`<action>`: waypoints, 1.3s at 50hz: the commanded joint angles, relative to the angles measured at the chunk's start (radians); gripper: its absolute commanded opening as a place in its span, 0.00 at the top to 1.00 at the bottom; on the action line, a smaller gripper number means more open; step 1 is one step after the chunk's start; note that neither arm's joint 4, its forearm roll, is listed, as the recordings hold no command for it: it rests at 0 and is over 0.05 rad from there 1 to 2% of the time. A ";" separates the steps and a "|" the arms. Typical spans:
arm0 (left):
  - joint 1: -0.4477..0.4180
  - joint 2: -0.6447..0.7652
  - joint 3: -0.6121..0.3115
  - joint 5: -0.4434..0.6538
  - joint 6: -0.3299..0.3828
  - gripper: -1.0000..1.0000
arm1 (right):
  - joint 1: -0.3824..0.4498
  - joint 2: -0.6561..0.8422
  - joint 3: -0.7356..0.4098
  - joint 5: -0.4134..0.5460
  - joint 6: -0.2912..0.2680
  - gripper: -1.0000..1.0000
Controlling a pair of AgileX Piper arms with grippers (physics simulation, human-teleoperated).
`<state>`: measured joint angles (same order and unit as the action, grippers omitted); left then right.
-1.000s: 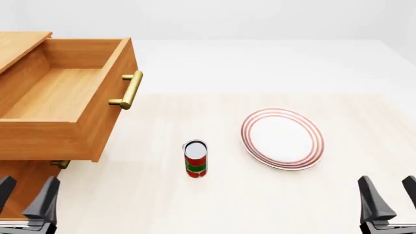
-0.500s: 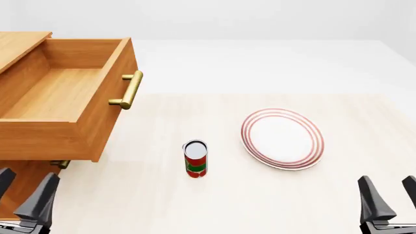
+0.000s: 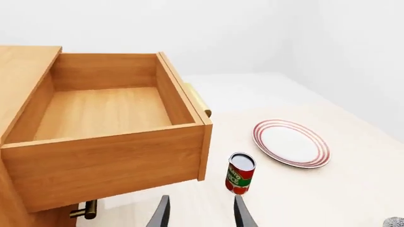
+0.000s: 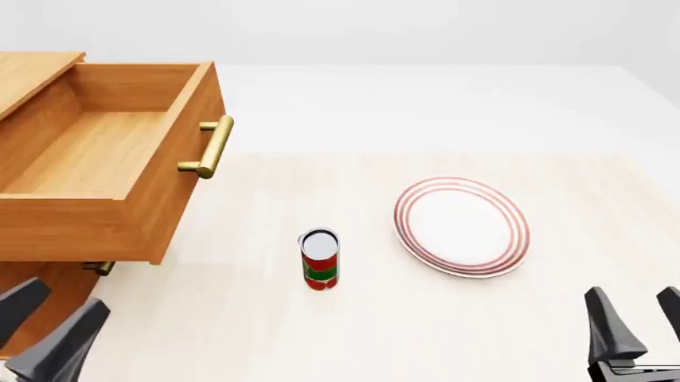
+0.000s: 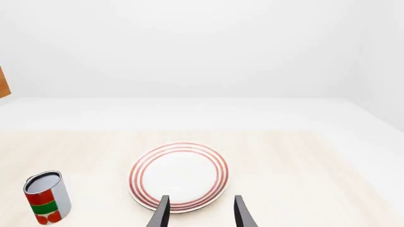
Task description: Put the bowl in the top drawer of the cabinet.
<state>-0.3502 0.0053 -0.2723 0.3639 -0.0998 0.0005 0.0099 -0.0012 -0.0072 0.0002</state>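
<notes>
Pale table (image 4: 244, 318): top drawer (image 4: 101, 159) gapes at its left edge; both grippers (image 4: 48, 330) (image 4: 635, 322) spread, empty. Only the left wrist view catches a speckled sliver, perhaps the bowl (image 3: 394, 222).

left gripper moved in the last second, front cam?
Yes. The left gripper has tilted and shifted right and slightly down, away from the cabinet beside it; can unchanged.

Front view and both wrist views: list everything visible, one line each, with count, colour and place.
cabinet: one, light-brown wood, far left of the table.
top drawer: one, light-brown, brass handle, pulled open, nothing inside.
lower drawer handle: one, brass, under the open drawer.
can: one, red and green, upright, table centre.
plate: one, white with red rings, right of the can.
bowl: one, speckled grey, just a sliver at the bottom right corner of the left wrist view.
left hand: dark, open, near left.
right hand: dark, open, near right.
</notes>
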 commanded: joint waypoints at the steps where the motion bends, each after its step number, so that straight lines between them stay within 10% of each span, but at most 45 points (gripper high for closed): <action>1: -0.119 0.041 -0.044 0.052 -0.036 0.00 | 0.000 0.004 0.000 -0.004 0.000 0.00; 41: -0.551 0.525 -0.126 -0.235 -0.161 0.00 | 0.001 0.002 -0.002 0.000 0.000 0.00; 65: -0.709 0.745 -0.138 -0.399 -0.352 0.00 | 0.000 0.002 -0.002 0.000 0.000 0.00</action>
<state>-0.9939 0.6642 -0.3970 0.0295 -0.3914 0.0010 0.0118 -0.0031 -0.0076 -0.0001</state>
